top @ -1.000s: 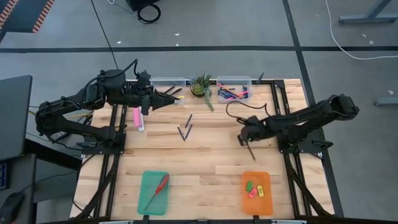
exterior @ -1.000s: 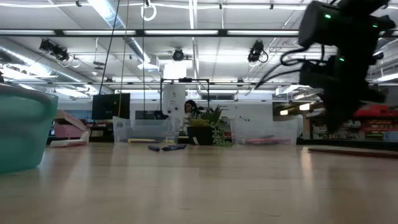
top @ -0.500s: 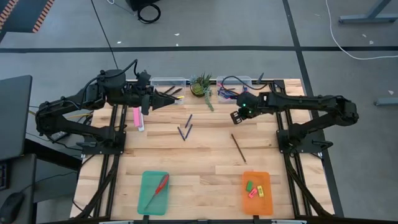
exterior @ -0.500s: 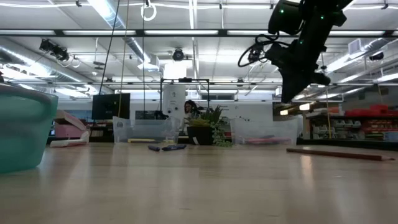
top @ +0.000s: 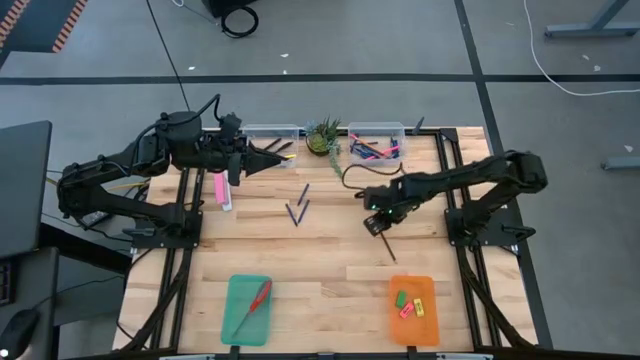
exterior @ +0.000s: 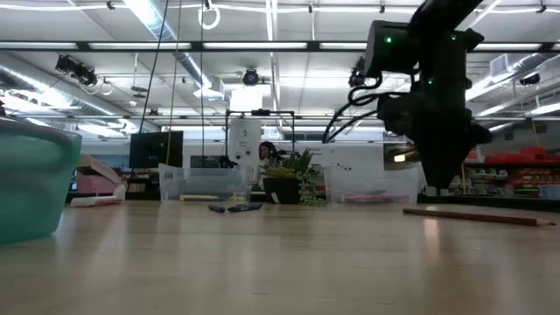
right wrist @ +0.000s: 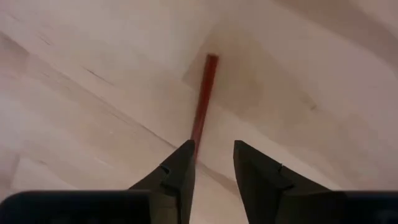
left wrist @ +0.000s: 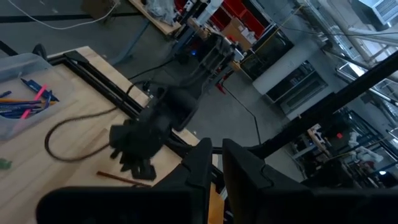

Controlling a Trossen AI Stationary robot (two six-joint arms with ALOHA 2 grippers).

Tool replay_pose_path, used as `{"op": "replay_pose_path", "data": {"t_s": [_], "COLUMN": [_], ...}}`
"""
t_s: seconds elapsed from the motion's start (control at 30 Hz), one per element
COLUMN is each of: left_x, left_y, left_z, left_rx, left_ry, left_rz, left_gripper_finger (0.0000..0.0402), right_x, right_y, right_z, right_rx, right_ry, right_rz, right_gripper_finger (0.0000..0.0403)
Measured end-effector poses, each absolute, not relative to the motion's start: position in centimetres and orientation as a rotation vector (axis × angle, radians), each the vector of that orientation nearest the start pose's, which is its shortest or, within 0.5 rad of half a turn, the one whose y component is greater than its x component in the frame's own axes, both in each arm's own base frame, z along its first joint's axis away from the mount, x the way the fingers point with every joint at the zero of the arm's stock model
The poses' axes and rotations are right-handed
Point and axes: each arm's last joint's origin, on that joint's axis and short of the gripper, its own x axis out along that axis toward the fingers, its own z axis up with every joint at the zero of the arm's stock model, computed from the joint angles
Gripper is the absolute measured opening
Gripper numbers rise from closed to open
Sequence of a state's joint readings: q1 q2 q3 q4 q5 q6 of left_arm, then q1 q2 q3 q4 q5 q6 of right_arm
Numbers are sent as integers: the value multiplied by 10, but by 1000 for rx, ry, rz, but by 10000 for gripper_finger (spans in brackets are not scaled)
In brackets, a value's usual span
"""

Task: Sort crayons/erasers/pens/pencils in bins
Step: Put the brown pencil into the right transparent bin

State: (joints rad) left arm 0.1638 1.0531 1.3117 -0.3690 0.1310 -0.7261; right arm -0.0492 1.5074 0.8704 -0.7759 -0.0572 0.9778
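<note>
Three small erasers (top: 409, 303) lay in the flat orange tray (top: 427, 318), while one thin reddish-brown pencil (top: 386, 245) lay on the wooden table (top: 330, 250) directly beneath the right hand (top: 374, 226), its fingers narrowly parted and empty.

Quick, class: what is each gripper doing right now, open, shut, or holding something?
Left gripper: shut, holding nothing visible, near the far clear bin.
Right gripper: open, empty, just above the brown pencil on the table.
</note>
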Motion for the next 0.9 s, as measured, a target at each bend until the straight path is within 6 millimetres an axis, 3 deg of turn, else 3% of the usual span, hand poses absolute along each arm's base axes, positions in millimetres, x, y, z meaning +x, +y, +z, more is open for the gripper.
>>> {"op": "replay_pose_path", "data": {"t_s": [0.2, 0.6, 0.9], "left_x": [205, 205, 205], "left_y": [30, 30, 30], "left_z": [443, 443, 443], "left_rx": [-736, -726, -727], "left_ry": [91, 97, 98], "left_rz": [70, 67, 67], "left_gripper_finger": [48, 50, 49], "right_x": [265, 272, 274], "right_y": [3, 25, 27], "right_z": [167, 137, 129], "right_rx": [863, 797, 764], "right_ry": [1275, 1372, 1385], "right_rz": [-731, -754, -787], "right_gripper_finger": [115, 114, 84]}}
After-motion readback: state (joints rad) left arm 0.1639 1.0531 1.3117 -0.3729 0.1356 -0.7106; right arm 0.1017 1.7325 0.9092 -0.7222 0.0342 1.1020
